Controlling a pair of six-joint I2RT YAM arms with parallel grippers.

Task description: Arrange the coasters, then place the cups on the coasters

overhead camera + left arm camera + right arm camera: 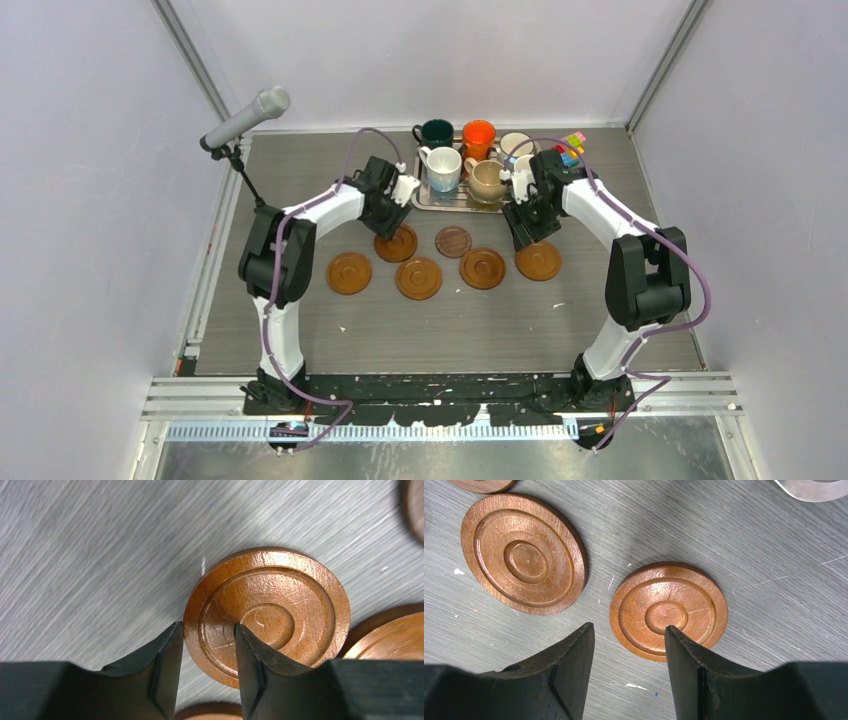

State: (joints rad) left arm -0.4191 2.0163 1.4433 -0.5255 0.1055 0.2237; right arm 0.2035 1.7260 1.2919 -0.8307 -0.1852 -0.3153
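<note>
left jaws part-spread astride rim of wooden coaster (280,605) on desk (100,555); cannot tell if pinching. right jaws spread above rightmost coaster (669,607), holding nothing. mugs (441,165) on silver tray (432,204).

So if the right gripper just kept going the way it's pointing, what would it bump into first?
Most likely the coaster just below it. The right gripper points down at the table, one finger over that coaster, the other over bare table beside it. How high it hangs is unclear.
</note>
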